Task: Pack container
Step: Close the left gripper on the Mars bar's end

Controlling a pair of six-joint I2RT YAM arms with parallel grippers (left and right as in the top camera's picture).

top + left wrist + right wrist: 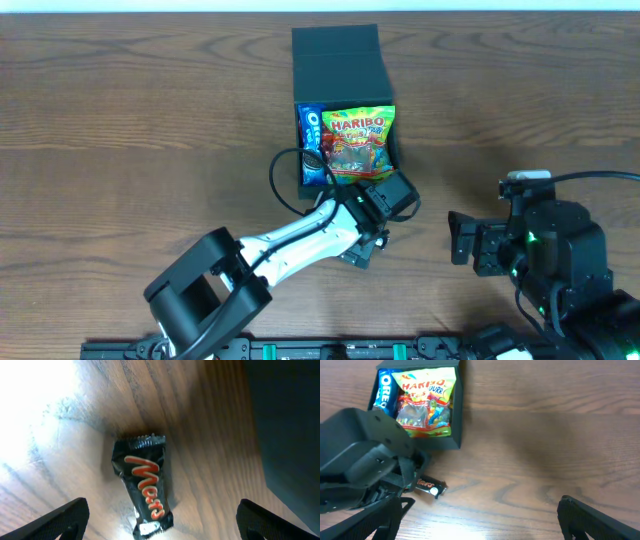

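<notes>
1. The container (338, 65) sits at the far centre of the table (120, 150), with its flap lid laid back on the far side and its mouth open.
2. Inside, an Oreo packet (311, 145) stands at the left wall with a Haribo bag (360, 143) to its right. Both count as packed.
3. A Mars bar (146, 492) lies on the wood just near of the container, unpacked.
4. The left gripper (161, 519) hangs over the bar, jaws spread wide, grasping nothing.
5. The right gripper (482, 515) sits near right, well apart, jaws wide and empty.
6. Judgement: mostly done. What is left is to pick up the bar, put it in and close the lid.
</notes>
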